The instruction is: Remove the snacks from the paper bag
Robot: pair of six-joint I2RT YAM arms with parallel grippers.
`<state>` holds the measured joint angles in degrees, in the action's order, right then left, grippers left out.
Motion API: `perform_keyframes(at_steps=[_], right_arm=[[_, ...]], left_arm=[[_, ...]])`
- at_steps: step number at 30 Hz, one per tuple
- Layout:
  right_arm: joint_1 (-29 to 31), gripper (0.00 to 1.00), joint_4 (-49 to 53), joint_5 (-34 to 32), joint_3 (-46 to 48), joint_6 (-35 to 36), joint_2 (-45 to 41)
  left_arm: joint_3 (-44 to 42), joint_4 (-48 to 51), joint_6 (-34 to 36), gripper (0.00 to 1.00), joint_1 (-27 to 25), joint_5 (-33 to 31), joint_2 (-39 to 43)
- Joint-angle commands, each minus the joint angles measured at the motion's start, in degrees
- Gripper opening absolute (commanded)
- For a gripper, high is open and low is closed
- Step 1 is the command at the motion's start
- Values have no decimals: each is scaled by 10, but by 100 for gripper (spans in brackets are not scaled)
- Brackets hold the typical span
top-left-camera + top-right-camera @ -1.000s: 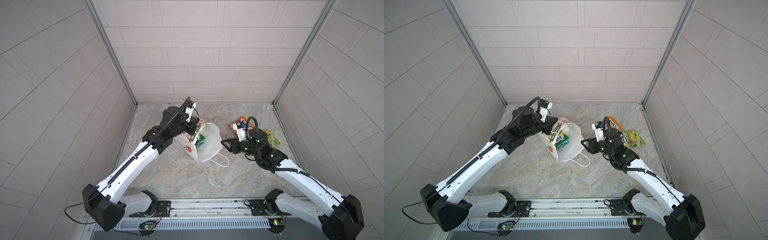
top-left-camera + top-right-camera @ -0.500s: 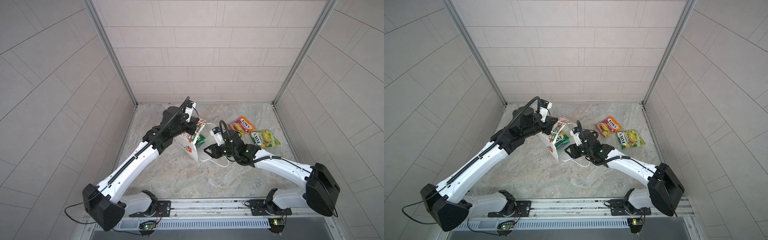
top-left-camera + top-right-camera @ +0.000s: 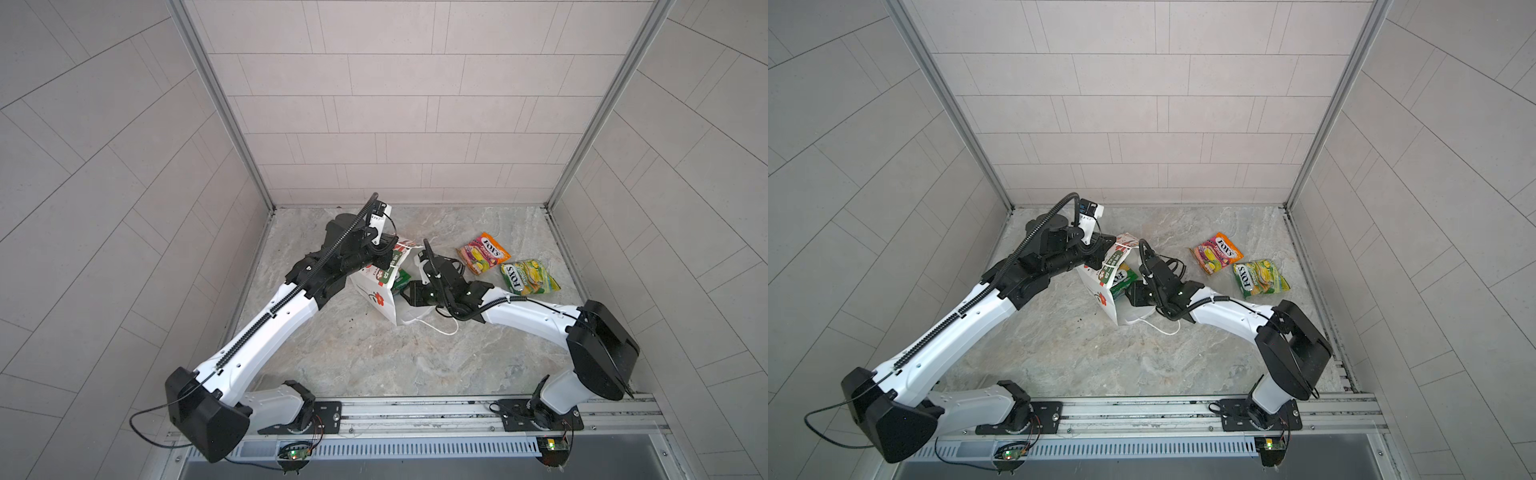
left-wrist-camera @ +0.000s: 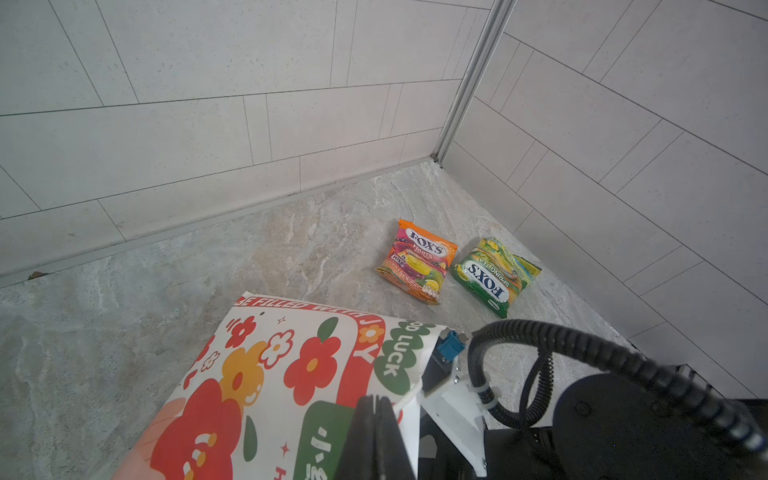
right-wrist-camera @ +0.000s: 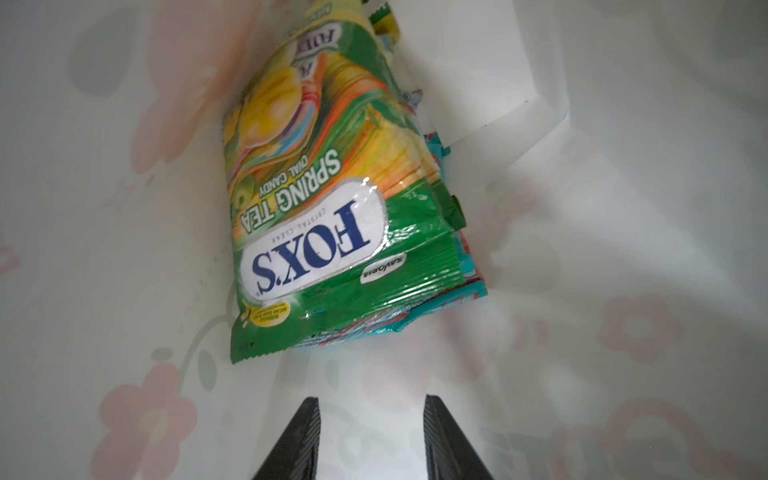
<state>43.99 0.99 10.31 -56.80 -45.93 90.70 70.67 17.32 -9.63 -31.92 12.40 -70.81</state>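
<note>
Right gripper (image 5: 371, 401) gapes before green-yellow pouch (image 5: 316, 232) inside paper bag (image 5: 124, 249).

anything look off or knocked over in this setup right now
The paper bag is not upright: it lies tipped over on the table, mouth sideways toward the right claw, which is open inside it. The left claw is shut on the bag's upper wall. No tear shows.

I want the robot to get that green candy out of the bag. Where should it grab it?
Probably by its flat sealed edge. The green pouch lies inside the paper bag with that edge facing the open right gripper, so coming in through the bag's mouth lets the jaws close across it.
</note>
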Motion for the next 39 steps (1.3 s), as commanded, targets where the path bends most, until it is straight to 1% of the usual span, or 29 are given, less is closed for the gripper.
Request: perform_keyframes(at_steps=[1, 11, 15, 21, 25, 28, 30, 31, 39], right_arm=[[4, 42, -44, -36, -13, -82, 14], [6, 42, -110, -46, -29, -145, 53], [7, 41, -112, -56, -41, -168, 69], [8, 41, -93, -80, -53, -174, 79], [8, 41, -94, -82, -54, -173, 87], [8, 39, -93, -80, -64, -178, 98], [8, 34, -94, -79, -73, -182, 106], [8, 33, -87, -82, -77, -184, 108], [9, 33, -84, -95, -91, -192, 124]], left_arm=[[-5, -17, -5, 0, 1, -4, 7], [-5, -19, -7, 0, 2, 1, 5], [-5, -19, -7, 0, 1, 0, 3], [-5, -19, -8, 0, 1, 4, 3], [-5, -19, -9, 0, 1, 5, 3], [-5, -19, -10, 0, 1, 6, 4], [-5, -19, -9, 0, 1, 7, 3], [-5, -19, -8, 0, 1, 7, 4], [-5, -18, -8, 0, 2, 7, 5]])
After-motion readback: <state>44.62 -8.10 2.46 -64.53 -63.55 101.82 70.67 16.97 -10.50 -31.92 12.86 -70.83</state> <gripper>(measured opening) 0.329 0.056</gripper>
